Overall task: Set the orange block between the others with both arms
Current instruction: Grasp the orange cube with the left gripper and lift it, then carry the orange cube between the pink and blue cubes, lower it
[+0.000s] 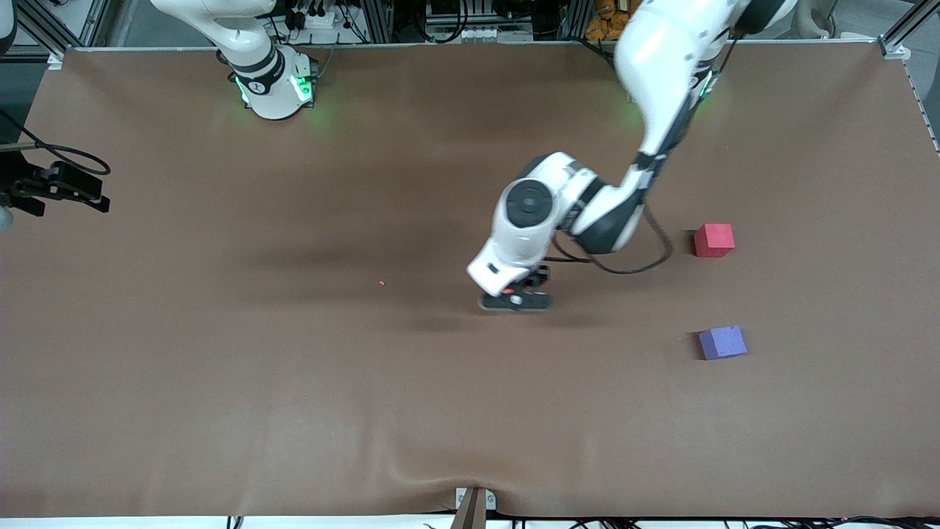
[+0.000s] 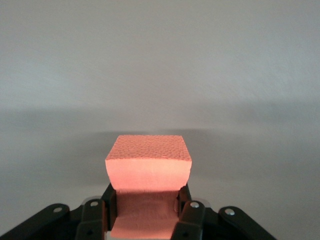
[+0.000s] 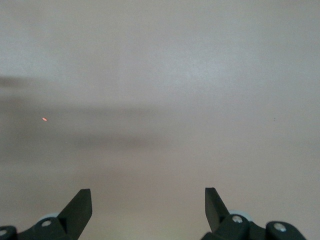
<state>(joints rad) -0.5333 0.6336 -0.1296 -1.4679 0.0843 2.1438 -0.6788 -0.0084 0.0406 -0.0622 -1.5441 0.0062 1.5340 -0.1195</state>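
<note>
The orange block sits between the fingers of my left gripper, which is shut on it. In the front view only a sliver of the orange block shows under the left gripper, low at the brown table's middle. The pinkish-red cube and the purple-blue cube lie apart toward the left arm's end, the purple-blue one nearer the front camera. My right gripper is open with nothing between its fingers. It hangs over bare cloth at the right arm's end.
A tiny orange crumb lies on the brown cloth toward the right arm's end from the left gripper; the crumb also shows in the right wrist view. A clamp sits at the table's front edge.
</note>
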